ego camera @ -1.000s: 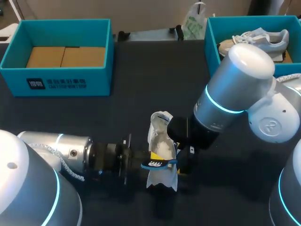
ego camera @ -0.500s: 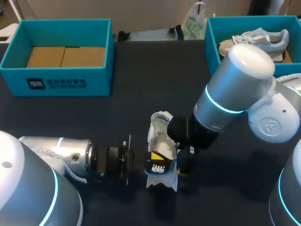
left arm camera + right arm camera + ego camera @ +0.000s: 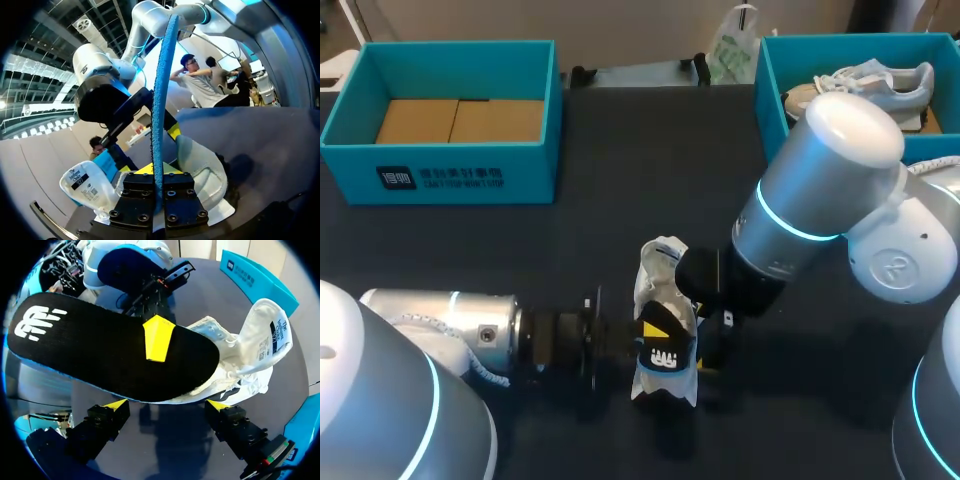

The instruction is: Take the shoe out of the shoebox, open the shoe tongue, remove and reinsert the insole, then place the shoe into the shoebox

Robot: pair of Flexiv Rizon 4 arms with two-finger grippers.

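While L end effector (image 3: 158, 174) grips insole (image 3: 100, 357), its white logo (image 3: 37, 322) shows.

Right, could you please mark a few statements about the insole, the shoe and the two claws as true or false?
1. The left claw is shut on the black insole. True.
2. The insole lies flat inside the white shoe. False: the left claw holds it, most of it outside the shoe.
3. The right claw grips the shoe's tongue. False: it is open, with nothing between its fingers.
4. The white shoe rests on the table, not in a shoebox. True.
5. The right shoebox holds a grey sneaker. True.
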